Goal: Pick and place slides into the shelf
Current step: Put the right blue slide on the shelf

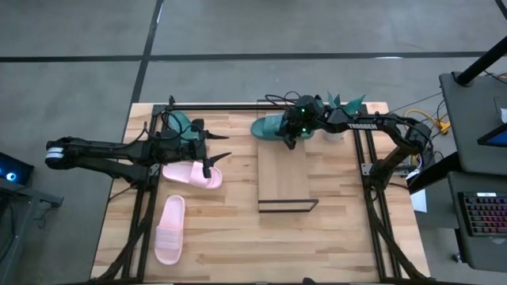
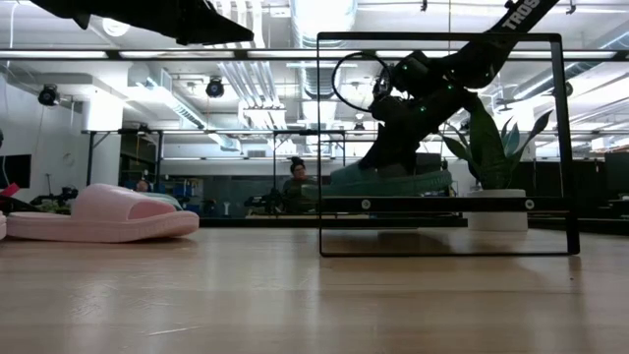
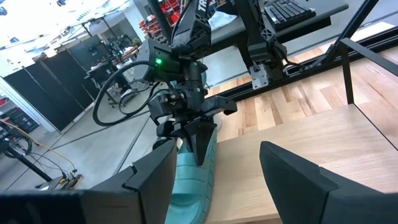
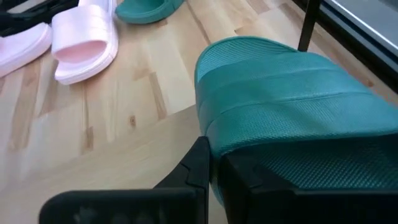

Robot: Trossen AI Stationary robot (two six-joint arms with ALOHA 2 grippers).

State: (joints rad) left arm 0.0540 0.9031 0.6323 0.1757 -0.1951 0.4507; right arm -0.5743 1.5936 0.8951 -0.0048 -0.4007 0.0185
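A teal slide (image 1: pixel 272 127) lies crosswise, sole down, on the far end of the light-wood shelf (image 1: pixel 285 178). My right gripper (image 1: pixel 291 139) is shut, its fingers pointing down at the slide's strap (image 4: pixel 292 106). My left gripper (image 1: pixel 220 147) hangs open and level above the table's left half, holding nothing. Below it, a second teal slide (image 1: pixel 181 123) and a pink slide (image 1: pixel 192 175) lie on the table. Another pink slide (image 1: pixel 169 229) lies nearer the front edge. My right gripper's shut fingers (image 4: pixel 202 165) hold the edge of the teal slide's strap (image 4: pixel 214 134) pinched between them. They slant down from the table's far right. The slide rests flat on the shelf (image 2: pixel 442 205).
A potted plant (image 1: pixel 339 119) stands at the far edge, right of the shelf. A dark metal frame (image 2: pixel 565 147) rises around the shelf, and rails run along the table's sides. Bare wood lies in front of the shelf and at the near right.
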